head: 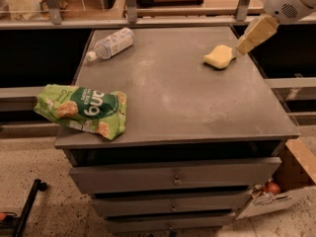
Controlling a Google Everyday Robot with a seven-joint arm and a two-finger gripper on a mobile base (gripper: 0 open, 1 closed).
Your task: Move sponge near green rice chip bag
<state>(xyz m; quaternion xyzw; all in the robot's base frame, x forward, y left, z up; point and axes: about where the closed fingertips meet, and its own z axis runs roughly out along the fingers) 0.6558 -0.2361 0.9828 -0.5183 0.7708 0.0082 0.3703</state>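
Note:
The pale-yellow sponge (218,57) lies on the grey cabinet top (177,93) at its far right. The bright-green rice chip bag (81,110) lies crinkled at the near left corner, hanging a little over the left edge. My gripper (253,36) comes in from the upper right, its cream-coloured fingers slanting down toward the sponge's right end, still well above it and not touching it. The sponge and the bag are far apart, on opposite sides of the top.
A clear plastic bottle (109,44) lies on its side at the far left of the top. The cabinet has drawers (174,177) below. A cardboard box (286,189) stands on the floor at the lower right. Shelving runs behind the cabinet.

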